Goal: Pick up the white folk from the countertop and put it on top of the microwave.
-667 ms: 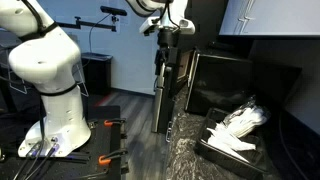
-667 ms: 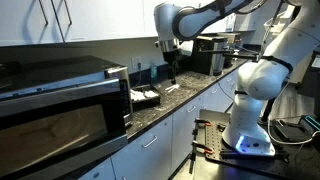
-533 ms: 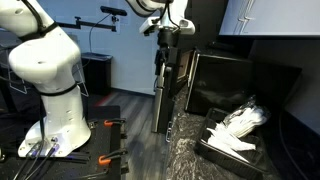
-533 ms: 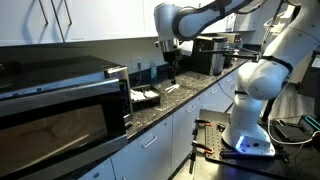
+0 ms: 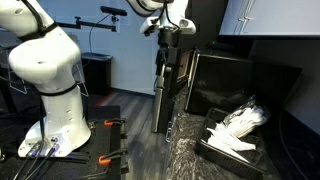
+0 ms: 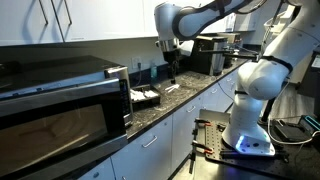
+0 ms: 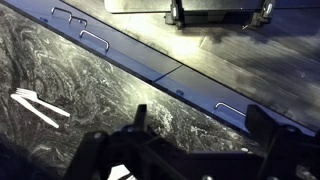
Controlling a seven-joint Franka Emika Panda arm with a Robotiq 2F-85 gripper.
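The white fork [image 7: 35,103] lies flat on the dark marbled countertop [image 7: 120,75], at the left edge of the wrist view. In an exterior view it is a small white shape [image 6: 172,89] on the counter under the arm. My gripper [image 7: 200,128] is open and empty, and hangs above the counter, off to one side of the fork. It shows in both exterior views [image 6: 172,68] [image 5: 161,68], pointing down. The microwave [image 6: 60,100] stands on the counter well away from the gripper, with its flat top bare.
A black tray [image 6: 146,98] of white plastic cutlery sits between the microwave and the fork, also in the other view [image 5: 215,143]. A dark appliance [image 6: 207,55] stands behind the gripper. Cabinet drawers with handles [image 7: 95,40] run below the counter edge. The robot base [image 5: 55,90] stands on a black stand.
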